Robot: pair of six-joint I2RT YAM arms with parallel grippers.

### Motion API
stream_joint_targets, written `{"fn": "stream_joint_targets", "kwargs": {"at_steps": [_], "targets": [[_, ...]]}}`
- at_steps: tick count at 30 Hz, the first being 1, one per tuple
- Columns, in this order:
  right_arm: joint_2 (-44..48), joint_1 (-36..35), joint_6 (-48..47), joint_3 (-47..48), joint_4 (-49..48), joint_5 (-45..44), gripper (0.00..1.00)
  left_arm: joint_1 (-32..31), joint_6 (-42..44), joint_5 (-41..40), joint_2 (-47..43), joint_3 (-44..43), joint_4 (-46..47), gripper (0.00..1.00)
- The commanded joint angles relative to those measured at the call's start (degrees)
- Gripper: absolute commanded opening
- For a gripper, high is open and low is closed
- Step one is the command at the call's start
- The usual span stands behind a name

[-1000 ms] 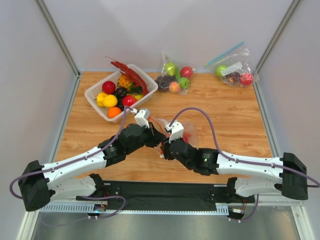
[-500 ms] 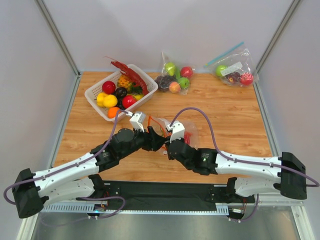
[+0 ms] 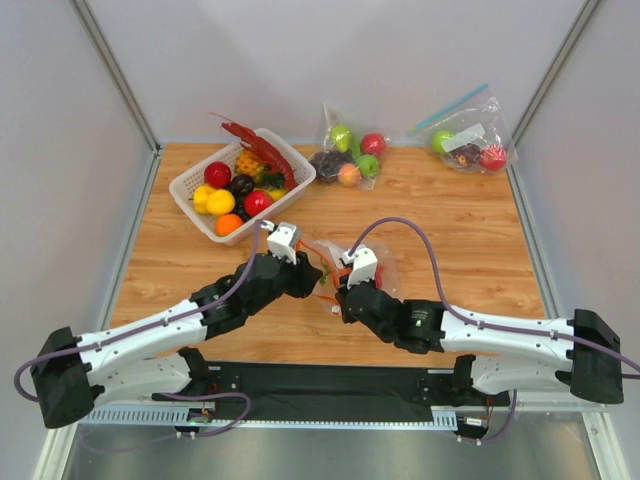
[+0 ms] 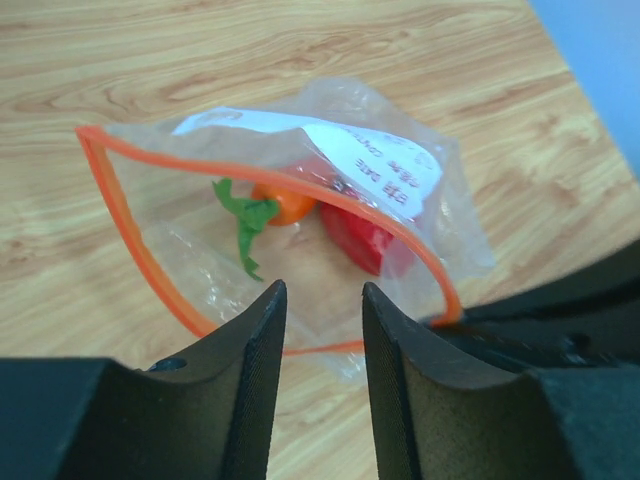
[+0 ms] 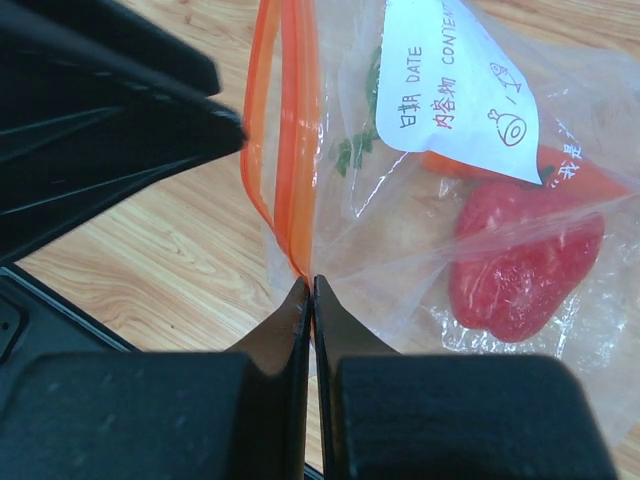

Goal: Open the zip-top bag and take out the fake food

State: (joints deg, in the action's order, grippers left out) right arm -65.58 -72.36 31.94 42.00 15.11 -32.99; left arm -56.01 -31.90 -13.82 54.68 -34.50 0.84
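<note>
Bright, even, diffuse light from overhead; only soft, faint shadows on the worktop around the zip-top bag. Overhead view sharp throughout. Wrist views: jaws nearest the lens blurred, bag beyond them crisp, slight sheen on its plastic.

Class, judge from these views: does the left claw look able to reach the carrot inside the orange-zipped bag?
Probably yes. The right claw pinches the zip-top bag at its orange strip, the mouth gapes toward the open left claw, and the carrot lies just inside with nothing between.
</note>
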Motion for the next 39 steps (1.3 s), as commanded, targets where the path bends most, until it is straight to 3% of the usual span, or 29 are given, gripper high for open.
{"fn": "stream_joint_targets", "kwargs": {"at_steps": [1, 11, 24, 33, 39], "targets": [[2.82, -0.24, 1.72, -0.69, -3.07, 0.12, 0.01, 0.02, 5.09, -4.02, 4.20, -4.43, -0.66, 0.45], [4.06, -0.15, 2.51, -1.83, -3.78, 1.18, 0.00, 2.83, 1.67, -0.94, 18.52, -8.57, 2.75, 0.54], [4.94, -0.15, 2.25, -2.80, -4.65, 2.84, 0.00, 3.89, 0.17, -4.98, 29.17, -12.87, 3.55, 0.62], [4.59, -0.24, 1.46, -2.89, -5.71, 5.04, 0.00, 4.42, 1.40, -6.21, 34.00, -13.57, 8.82, 0.59], [4.85, -0.24, 1.19, -3.33, -5.98, 5.48, 0.00, 4.94, 0.61, -5.78, 36.29, -14.19, 10.76, 0.43]]}}
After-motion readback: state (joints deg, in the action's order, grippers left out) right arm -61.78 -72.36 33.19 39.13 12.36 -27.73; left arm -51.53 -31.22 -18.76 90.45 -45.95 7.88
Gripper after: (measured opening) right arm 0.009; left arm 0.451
